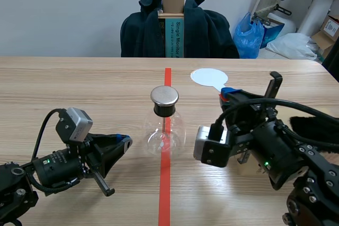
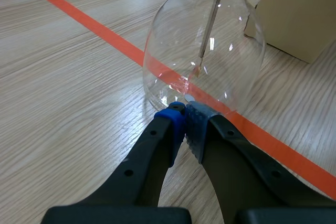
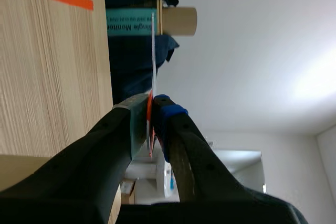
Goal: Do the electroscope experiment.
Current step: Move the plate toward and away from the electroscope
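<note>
Holding a white disc paddle [image 1: 208, 77] by its stem, the right gripper [image 1: 229, 92] is sitting right of centre in the scene view. Its fingers are clamping the thin sheet, which is showing edge-on in the right wrist view. The disc is hanging just above and to the right of the electroscope flask [image 1: 165, 133], well short of touching it.

The flask is standing upright at the middle of the frame, on the orange-red tape line [image 1: 164, 194] of the wooden table [image 1: 79, 88]. The left gripper [image 1: 126, 140] is lying low at the lower left, clenched on nothing, with its pads meeting just beside the flask's base. Whether it is touching the glass I cannot tell.

The step in hand is probably the approach. The next move is calling for swinging the disc over to the metal cap [image 1: 164, 96] without knocking the flask.

Counting: one flask, one cap, one rod [image 2: 210, 24] inside the glass, one paddle and two grippers.
</note>
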You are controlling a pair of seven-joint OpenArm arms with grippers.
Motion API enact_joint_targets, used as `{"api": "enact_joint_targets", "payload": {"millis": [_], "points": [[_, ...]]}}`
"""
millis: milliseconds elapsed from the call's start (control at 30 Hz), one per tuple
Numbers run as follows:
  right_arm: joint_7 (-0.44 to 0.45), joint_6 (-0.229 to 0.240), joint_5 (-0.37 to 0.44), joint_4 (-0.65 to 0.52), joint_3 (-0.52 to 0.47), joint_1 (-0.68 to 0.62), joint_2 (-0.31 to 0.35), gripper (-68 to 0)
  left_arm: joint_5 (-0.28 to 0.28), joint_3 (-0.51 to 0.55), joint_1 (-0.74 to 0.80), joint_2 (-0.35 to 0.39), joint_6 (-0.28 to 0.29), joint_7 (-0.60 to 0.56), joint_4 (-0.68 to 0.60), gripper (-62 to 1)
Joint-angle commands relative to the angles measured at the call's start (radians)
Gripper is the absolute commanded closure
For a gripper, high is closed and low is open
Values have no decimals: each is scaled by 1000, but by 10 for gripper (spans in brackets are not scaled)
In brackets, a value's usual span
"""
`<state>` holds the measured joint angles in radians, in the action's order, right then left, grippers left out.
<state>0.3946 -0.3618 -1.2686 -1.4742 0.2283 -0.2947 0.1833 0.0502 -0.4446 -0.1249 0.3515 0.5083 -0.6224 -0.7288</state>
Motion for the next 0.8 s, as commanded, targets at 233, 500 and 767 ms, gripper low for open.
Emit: {"api": "enact_joint_targets", "payload": {"millis": [233, 500, 767], "points": [[202, -15, -9, -14, -6, 9, 8, -8, 13, 8, -8, -10, 2, -18, -18, -32], [311, -15, -11, -14, -6, 9, 8, -8, 13, 8, -8, -10, 2, -18, -18, -32], [332, -15, -23, -14, -6, 9, 8, -8, 13, 8, -8, -10, 2, -18, -18, -32]]}}
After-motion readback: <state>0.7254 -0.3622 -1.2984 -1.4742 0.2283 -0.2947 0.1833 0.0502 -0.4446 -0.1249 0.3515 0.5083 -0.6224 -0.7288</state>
